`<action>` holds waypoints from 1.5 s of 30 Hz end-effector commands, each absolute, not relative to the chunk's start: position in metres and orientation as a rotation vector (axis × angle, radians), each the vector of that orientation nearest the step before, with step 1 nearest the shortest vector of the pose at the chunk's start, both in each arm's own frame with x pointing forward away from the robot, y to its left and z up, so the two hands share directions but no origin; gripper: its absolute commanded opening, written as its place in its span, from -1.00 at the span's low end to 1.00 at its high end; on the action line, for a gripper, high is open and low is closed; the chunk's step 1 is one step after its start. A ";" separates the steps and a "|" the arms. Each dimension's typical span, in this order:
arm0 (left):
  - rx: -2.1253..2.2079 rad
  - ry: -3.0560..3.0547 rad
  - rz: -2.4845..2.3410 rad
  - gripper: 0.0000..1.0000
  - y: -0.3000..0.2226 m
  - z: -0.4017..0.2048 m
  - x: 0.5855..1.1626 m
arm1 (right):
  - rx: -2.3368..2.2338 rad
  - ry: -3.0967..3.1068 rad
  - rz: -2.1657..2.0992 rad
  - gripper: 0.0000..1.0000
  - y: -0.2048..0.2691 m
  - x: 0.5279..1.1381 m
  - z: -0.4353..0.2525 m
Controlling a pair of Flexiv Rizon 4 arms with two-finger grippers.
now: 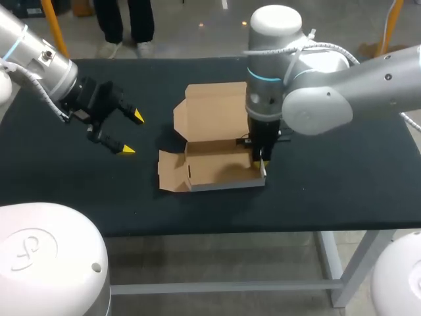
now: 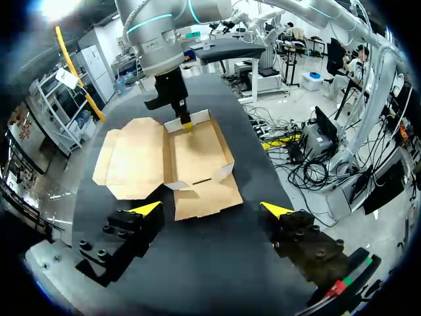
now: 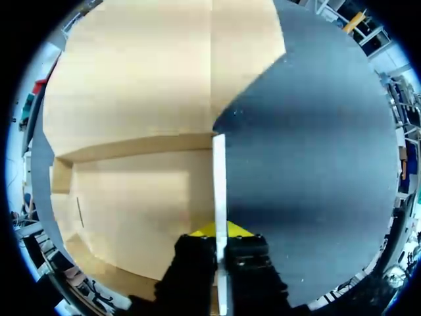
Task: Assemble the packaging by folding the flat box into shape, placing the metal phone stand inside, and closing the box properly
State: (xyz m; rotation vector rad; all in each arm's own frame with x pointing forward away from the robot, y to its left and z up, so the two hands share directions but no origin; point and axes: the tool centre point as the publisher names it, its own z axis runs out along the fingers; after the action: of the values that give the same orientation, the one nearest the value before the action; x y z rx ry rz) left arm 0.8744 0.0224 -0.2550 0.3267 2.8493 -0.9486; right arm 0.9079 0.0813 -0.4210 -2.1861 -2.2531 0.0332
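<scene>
R gripper (image 1: 261, 164) clamped on box (image 1: 217, 168) side wall (image 3: 219, 191), middle of table (image 1: 342, 184). Fold step: keep wall upright, hinge along crease, don't crush. L gripper (image 1: 131, 133) hovers wide open near left edge; could brace opposite flap (image 1: 171, 172).

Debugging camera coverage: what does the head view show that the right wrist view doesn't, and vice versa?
Head only: the left gripper, open, apart from the box, on its left. Right wrist only: close up, the right wall pinched from both sides by the right gripper. Both: the open box, the right gripper at its wall, the black table.
</scene>
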 end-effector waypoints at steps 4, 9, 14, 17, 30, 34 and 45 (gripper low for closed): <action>0.327 2.853 -0.944 1.00 0.023 -0.254 0.874 | -2.187 -2.251 0.040 -1.00 0.082 0.909 -0.419; 0.327 2.853 -0.944 1.00 0.023 -0.254 0.874 | -2.187 -2.251 0.040 -1.00 0.082 0.909 -0.419; 0.327 2.853 -0.944 1.00 0.023 -0.254 0.874 | -2.187 -2.251 0.040 -1.00 0.082 0.909 -0.419; 0.327 2.853 -0.944 1.00 0.023 -0.254 0.874 | -2.187 -2.251 0.040 -1.00 0.082 0.909 -0.419; -0.726 2.946 -1.087 1.00 0.011 -0.261 0.873 | -2.187 -2.251 0.040 -1.00 0.082 0.909 -0.419; -1.167 2.800 -1.132 1.00 0.016 -0.267 0.855 | -2.187 -2.251 0.040 -1.00 0.082 0.909 -0.419; -1.913 2.397 -1.119 1.00 0.006 -0.300 0.849 | -2.187 -2.251 0.040 -1.00 0.082 0.909 -0.419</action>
State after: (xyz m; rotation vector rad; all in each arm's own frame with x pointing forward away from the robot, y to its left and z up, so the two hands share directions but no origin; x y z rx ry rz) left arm 0.8498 0.0117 -0.2864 -0.7579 2.9240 -1.1120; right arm 0.9081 0.0813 -0.4202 -2.1881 -2.2520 0.0329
